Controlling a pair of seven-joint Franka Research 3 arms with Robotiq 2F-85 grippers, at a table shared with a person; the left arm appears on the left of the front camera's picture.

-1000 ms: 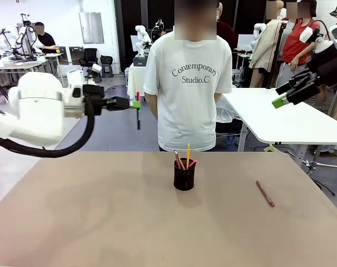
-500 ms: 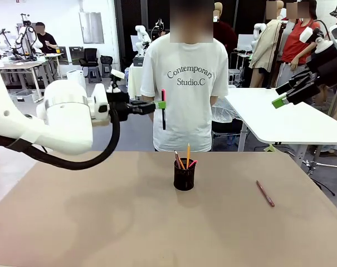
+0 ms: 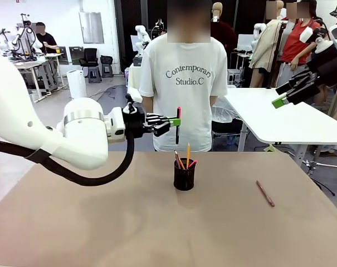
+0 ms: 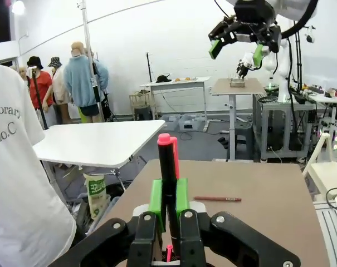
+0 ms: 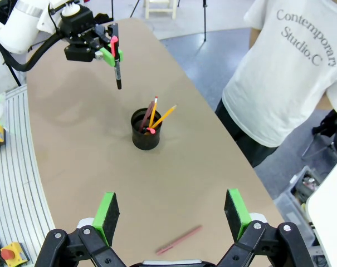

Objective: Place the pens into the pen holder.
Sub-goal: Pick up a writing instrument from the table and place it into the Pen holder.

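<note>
Left gripper (image 3: 176, 119) is clamped on a black pen with pink cap (image 3: 178, 125), which hangs upright from the green pads, cap end up and tip down. Change over the last second: the left arm has swept in from the far left toward the middle with the grip unchanged. The pen now sits above the black mesh pen holder (image 3: 184, 176), which is just below and slightly past the fingertips, not yet lined up. The holder already has a yellow pencil (image 3: 187, 152) and other sticks leaning in it, and it hasn't moved. A reddish-brown pen (image 3: 265, 193) lies flat on the table (image 3: 90, 222), well beyond the left fingertips on the right gripper's side, same spot as before. Right gripper (image 5: 172, 212) is spread wide, empty, parked high and unmoved. Judgement: transport is nearly done; next is a small shift over the rim, lower, release. The brown pen still needs picking.
</note>
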